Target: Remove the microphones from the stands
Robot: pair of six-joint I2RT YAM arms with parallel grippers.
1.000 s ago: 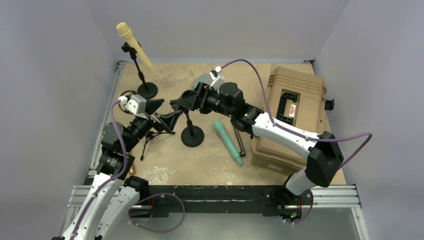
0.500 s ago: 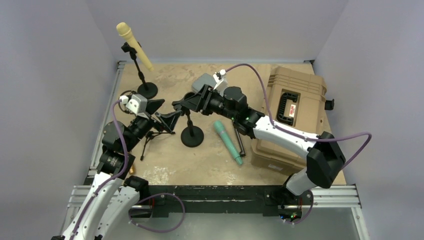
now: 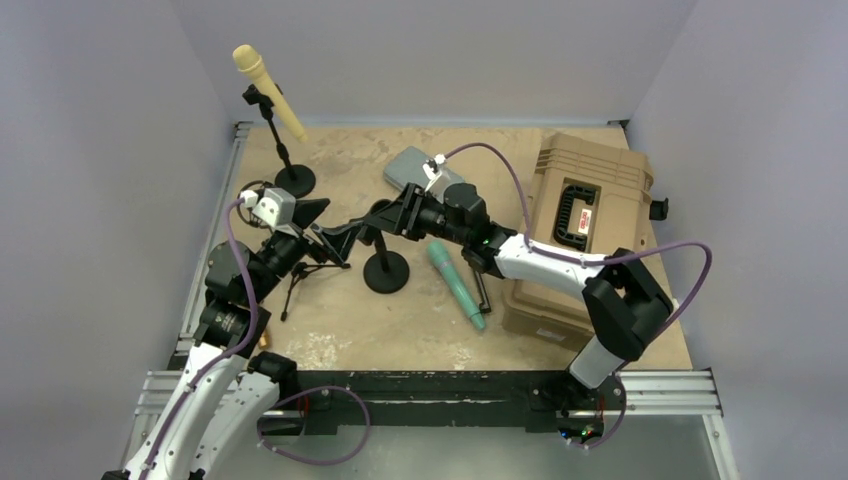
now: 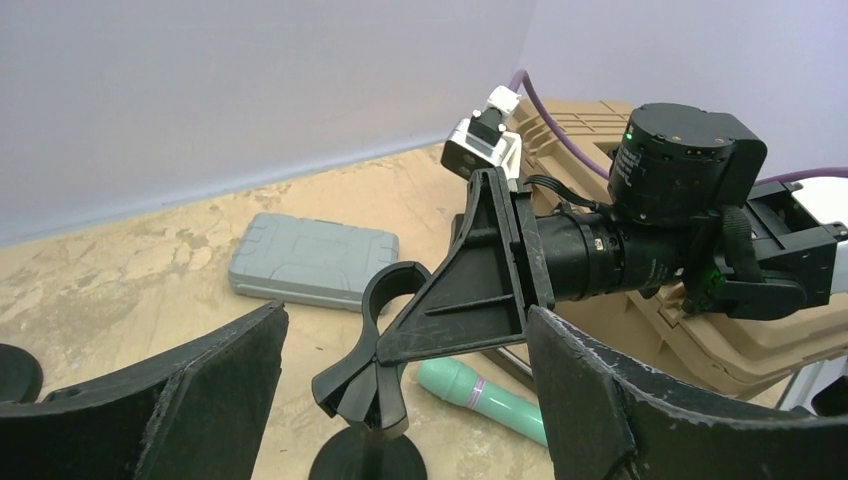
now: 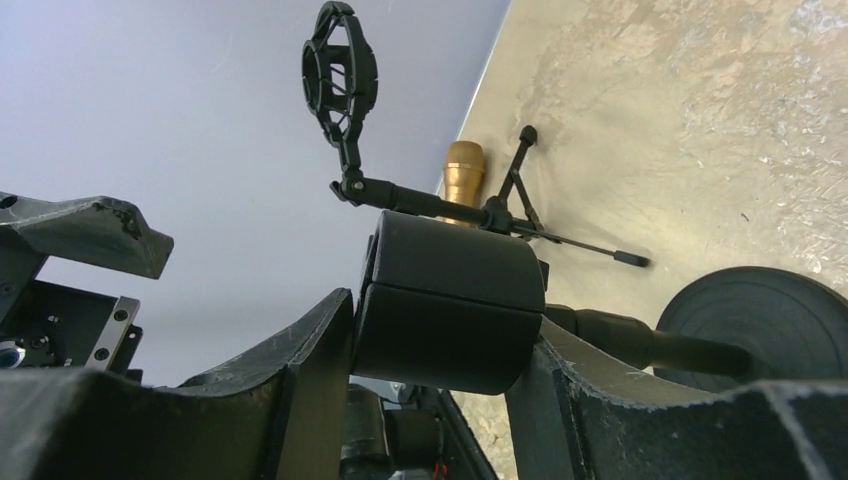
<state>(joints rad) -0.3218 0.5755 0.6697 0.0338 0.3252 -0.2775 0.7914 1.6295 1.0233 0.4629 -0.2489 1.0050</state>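
Observation:
A teal microphone [image 3: 457,283] lies flat on the table right of a black round-base stand [image 3: 385,272]; it also shows in the left wrist view [image 4: 480,395]. The stand's empty clip [image 4: 385,330] is gripped by my right gripper [image 3: 378,215], whose jaws press on both sides of the black clip block [image 5: 445,300]. My left gripper [image 3: 328,226] is open and empty just left of the clip, its fingers [image 4: 150,400] apart on either side of it. A yellow microphone [image 3: 268,92] sits tilted in a second stand [image 3: 294,180] at the back left.
A tan hard case [image 3: 585,215] stands at the right and a grey flat case [image 3: 415,165] at the back. A small tripod stand with a shock mount [image 5: 340,75] stands by my left arm, with a gold microphone [image 5: 462,175] behind it.
My right wrist has dropped and turned while staying on the clip, uncovering the grey case behind it. The left arm and the teal microphone have not moved.

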